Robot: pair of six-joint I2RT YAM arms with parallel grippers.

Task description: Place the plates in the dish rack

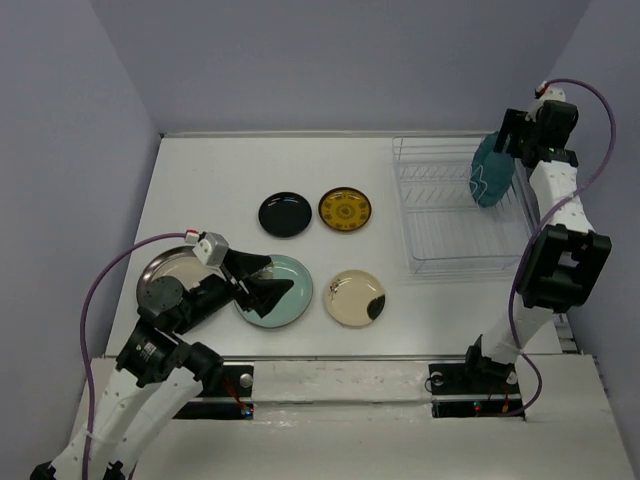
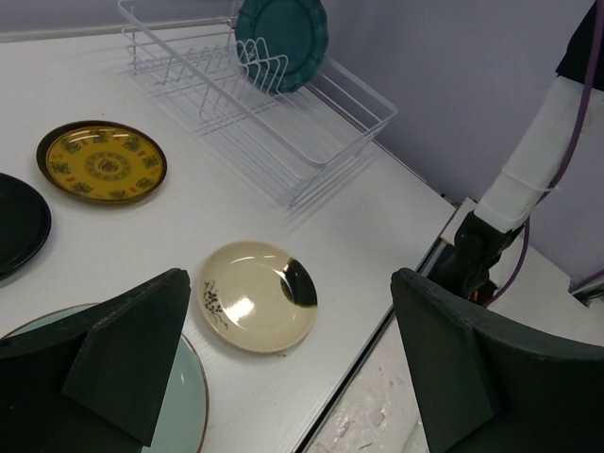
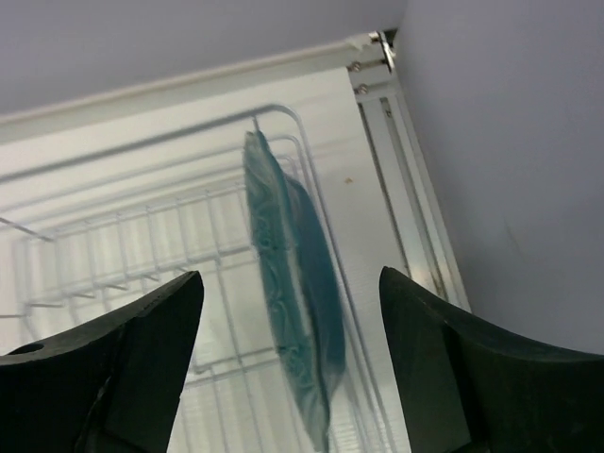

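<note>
Your right pincer (image 3: 290, 276) is released above the teal plate (image 3: 294, 283), which stands upright at the far right end of the dish rack (image 1: 455, 263). Your left pincer (image 2: 290, 279), released too, hovers over the pale aqua plate (image 1: 300, 290); next, I think, lower it and grasp the rim.

We see the white wire rack (image 1: 455, 268) on the right of the tabletop (image 1: 200, 170), with the teal plate (image 1: 490, 172) standing on edge at its far right end (the only one loaded). The other five lie flat to its left: black plate (image 1: 285, 213) and yellow plate (image 1: 345, 209) side by side farther back; grey plate (image 1: 165, 265), aqua plate (image 1: 302, 296) and cream plate (image 1: 354, 298) in a nearer row.
</note>
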